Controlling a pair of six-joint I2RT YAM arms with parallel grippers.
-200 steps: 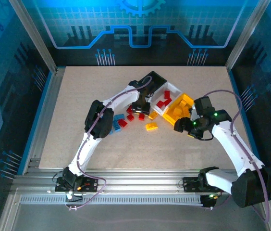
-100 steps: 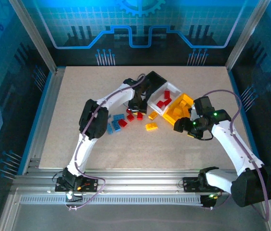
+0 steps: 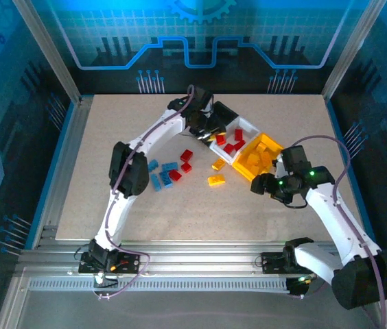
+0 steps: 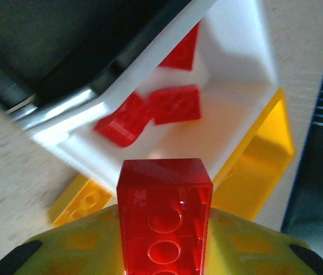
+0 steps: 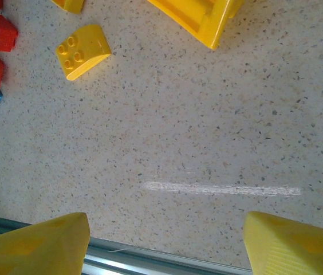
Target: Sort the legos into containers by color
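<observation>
Speckled beige tabletop [image 5: 207, 126] lay under everything, but my attention was on the red brick [image 4: 164, 217]. My left gripper [image 3: 209, 131] was clamped on it, yellow pads [image 4: 75, 246] pressing its two long side walls, hollow underside facing my wrist camera. It hung at the near wall of the white bin [image 4: 236, 74], where three other red pieces [image 4: 174, 104] already lay.

I judged the brick light, rigid and glossy — slick enough to twist if pinched at a corner, so the flat parallel sides were the right place to hold it, as I did. It would not crush, though on release it might bounce or skid off hard plastic.

Flanking the white bin were the black bin [image 4: 64, 46] and the yellow bin [image 4: 264, 166], and a yellow brick [image 4: 84, 203] lay on the table just outside the white wall.

Farther out, blue bricks [image 3: 160, 175] and loose red bricks [image 3: 186, 156] remained unsorted. My right gripper [image 5: 167, 240] hovered over bare table with its fingers apart and nothing between them — a sloped yellow brick [image 5: 83, 50] ahead of it.
</observation>
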